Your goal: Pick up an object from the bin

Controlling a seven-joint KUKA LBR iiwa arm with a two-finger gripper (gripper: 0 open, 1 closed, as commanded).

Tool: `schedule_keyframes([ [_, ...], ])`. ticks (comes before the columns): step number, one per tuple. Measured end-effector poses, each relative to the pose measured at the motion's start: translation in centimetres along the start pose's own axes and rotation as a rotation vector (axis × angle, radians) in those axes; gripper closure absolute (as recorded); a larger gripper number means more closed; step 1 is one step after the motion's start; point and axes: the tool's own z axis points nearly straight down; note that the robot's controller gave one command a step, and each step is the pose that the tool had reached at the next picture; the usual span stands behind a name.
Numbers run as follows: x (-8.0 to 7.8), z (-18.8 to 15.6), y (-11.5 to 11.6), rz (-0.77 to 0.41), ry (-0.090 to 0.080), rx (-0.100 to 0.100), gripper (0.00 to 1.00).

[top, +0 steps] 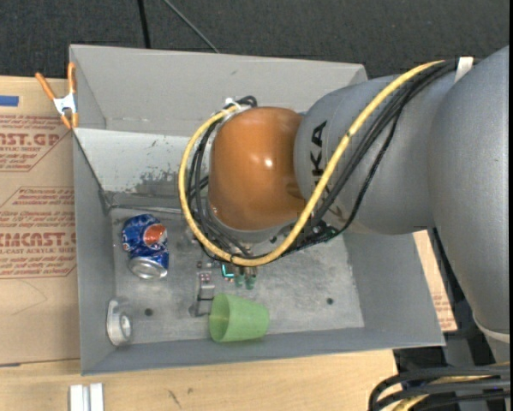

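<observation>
The gripper point(206, 294) hangs low in the grey bin point(239, 80), just left of a tipped green plastic cup point(237, 318). A crushed blue Pepsi can point(146, 245) lies farther left. Whether the gripper is spread or closed cannot be told.

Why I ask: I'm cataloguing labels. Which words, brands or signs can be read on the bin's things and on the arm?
"KA": black letters on the grey robot arm; the rest of the word is hidden.
Crushed blue drink can: a round red, white and blue emblem, no legible words.
Green plastic cup and small silvery ring: no text.
</observation>
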Motion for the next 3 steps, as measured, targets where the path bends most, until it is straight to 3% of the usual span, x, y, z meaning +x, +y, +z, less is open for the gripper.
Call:
schedule_keyframes([
  [1, -3.1, 9.2, 3.1, -0.103, -0.003, 0.0, 0.0],
  [2, -7.8, 9.2, 7.2, -0.085, -0.009, 0.0, 0.0],
  [3, -9.5, 10.3, 6.8, -0.045, -0.009, -0.003, 0.0],
])
